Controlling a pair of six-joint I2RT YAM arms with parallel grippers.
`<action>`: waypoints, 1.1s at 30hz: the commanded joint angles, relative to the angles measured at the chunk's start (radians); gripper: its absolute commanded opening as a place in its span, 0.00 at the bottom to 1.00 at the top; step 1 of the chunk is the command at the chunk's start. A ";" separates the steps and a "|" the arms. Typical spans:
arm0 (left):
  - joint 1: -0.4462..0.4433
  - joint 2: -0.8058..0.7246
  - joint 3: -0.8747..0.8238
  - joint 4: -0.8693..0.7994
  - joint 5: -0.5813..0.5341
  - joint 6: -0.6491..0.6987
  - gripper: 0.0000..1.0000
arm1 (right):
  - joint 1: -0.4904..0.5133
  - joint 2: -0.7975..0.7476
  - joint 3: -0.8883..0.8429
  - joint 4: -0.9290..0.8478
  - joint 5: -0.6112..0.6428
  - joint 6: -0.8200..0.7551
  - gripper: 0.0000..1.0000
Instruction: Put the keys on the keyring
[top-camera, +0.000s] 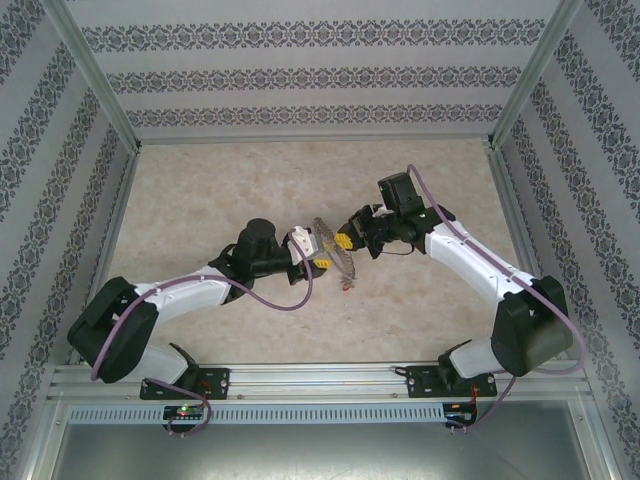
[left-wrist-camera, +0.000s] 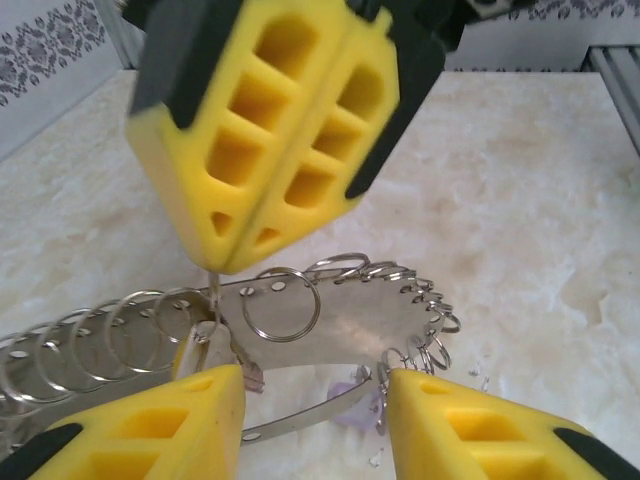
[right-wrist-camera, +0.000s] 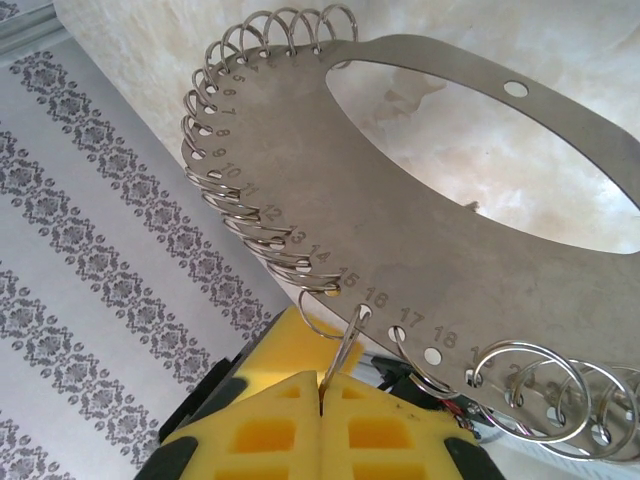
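The keyring (top-camera: 333, 250) is a flat silver loop fringed with small split rings, held edge-up between both arms mid-table. My right gripper (right-wrist-camera: 322, 395) is shut on one small ring at the numbered edge of the keyring (right-wrist-camera: 450, 240). Its yellow fingers (left-wrist-camera: 270, 130) hang over the keyring (left-wrist-camera: 340, 325) in the left wrist view. My left gripper (left-wrist-camera: 315, 415) is open just below, its fingers either side of the loop's thin band. A pale key (left-wrist-camera: 205, 350) dangles by the pinched ring, against my left finger. Another small key (left-wrist-camera: 352, 412) lies on the table underneath.
The marble-patterned table (top-camera: 200, 190) is walled by patterned panels on three sides. An aluminium rail (top-camera: 330, 380) runs along the near edge with both arm bases on it. A small reddish key (top-camera: 346, 285) lies on the table just below the grippers.
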 joint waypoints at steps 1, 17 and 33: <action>-0.010 0.008 0.029 0.107 -0.018 0.071 0.39 | 0.015 0.006 0.006 0.036 -0.041 0.025 0.00; -0.010 0.046 0.044 0.155 -0.066 -0.028 0.30 | 0.031 0.013 0.002 0.066 -0.041 0.048 0.00; -0.010 0.067 0.042 0.191 -0.102 -0.054 0.17 | 0.063 0.021 -0.002 0.085 -0.034 0.063 0.00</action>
